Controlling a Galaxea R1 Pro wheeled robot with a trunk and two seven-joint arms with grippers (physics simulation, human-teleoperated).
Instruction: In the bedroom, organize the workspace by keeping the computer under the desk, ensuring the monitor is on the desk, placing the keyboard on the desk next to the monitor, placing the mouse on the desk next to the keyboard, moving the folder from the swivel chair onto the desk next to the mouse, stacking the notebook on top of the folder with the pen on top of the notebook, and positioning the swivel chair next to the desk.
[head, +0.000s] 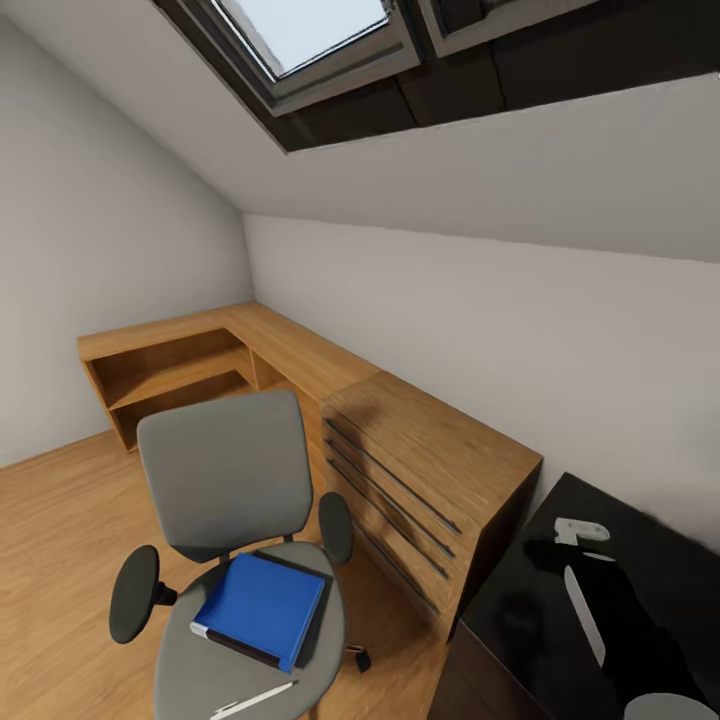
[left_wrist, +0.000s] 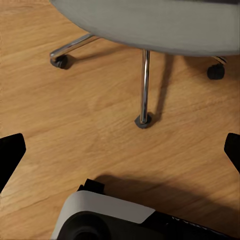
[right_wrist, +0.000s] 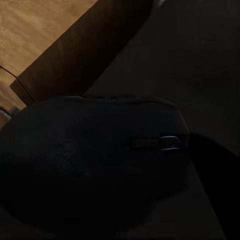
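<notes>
Nearby, mouse (right_wrist: 100, 160) beside desk (right_wrist: 200, 60) edge

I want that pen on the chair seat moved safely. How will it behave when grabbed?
The pen looks thin and round, so it will probably roll if nudged. It lies near the edge of the chair seat, so a push might knock it off.

Your approach to the folder (head: 262, 607) from above is open; chair backrest (head: 226, 473) and armrests (head: 135, 592) flank it, wooden dresser (head: 430, 478) stands close alongside.

Head view: high, facing down over chair (head: 235, 560). Left wrist: low, sharing chair (left_wrist: 150, 25). Right wrist: close on mouse (right_wrist: 95, 160).
</notes>
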